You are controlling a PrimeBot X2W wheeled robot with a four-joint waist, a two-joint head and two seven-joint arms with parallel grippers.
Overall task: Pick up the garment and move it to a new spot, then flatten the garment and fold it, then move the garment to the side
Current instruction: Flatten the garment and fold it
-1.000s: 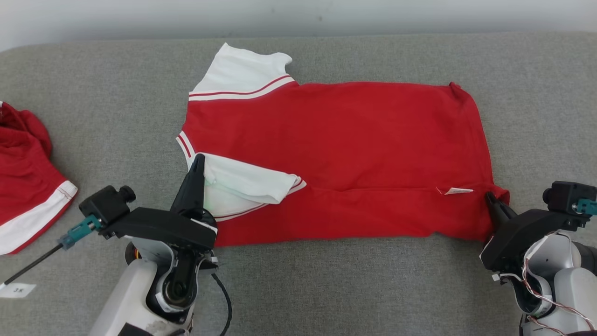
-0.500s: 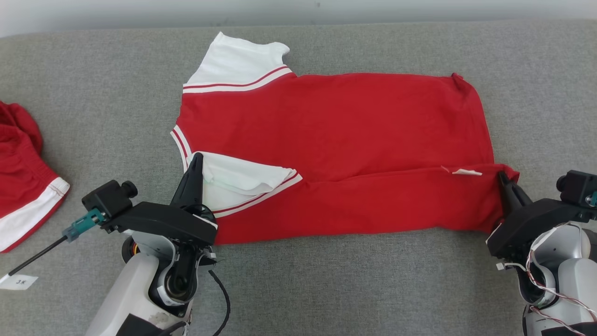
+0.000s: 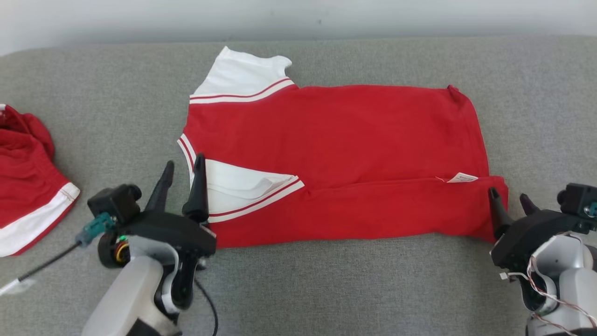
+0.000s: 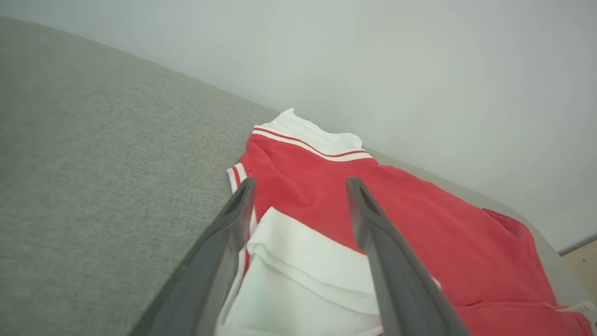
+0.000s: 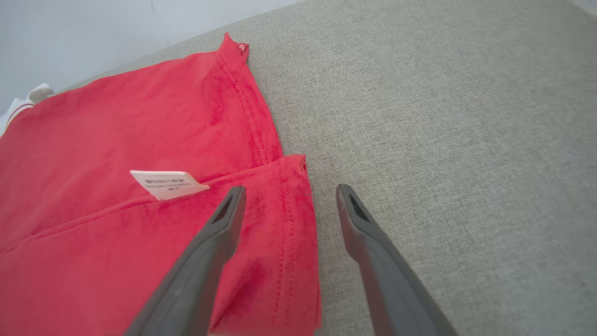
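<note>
– Jaws, left gripper (image 3: 184, 161): status?
– Spread wide, gripping nothing. One finger over the grey woven-fabric surface (image 3: 326, 289), the other at the edge of the folded-in white sleeve (image 3: 242, 184). Tips touching cloth or not: can't tell.
– Right gripper (image 3: 507, 193)?
– Same: spread wide, empty. Right wrist view: one finger over the hem corner, the other over bare grey surface.
– Item 1, task thing?
– Red short-sleeved knit shirt w/ white sleeves and red-striped trim (image 3: 336, 135). Pos.: flat on the grey surface, centre of head view, btwn the two grippers. Neck end toward left gripper, hem toward right gripper. Near long edge is folded up over the body, so whatever lies under the fold is hidden. Far sleeve lies out flat toward the pale wall (image 3: 298, 14).
– Item 2?
– Small white care label (image 3: 461, 178), on the fold line near the hem. Print too small to read.
– Item 3?
– Second red garment w/ white band (image 3: 28, 186), crumpled, far left, well apart from the shirt. Cut off by frame edge; type unclear.
– Misc.?
– White paper slip (image 3: 11, 287), lower left, blurred, part cut off. Both arms run off the bottom edge past the pale forearms.
</note>
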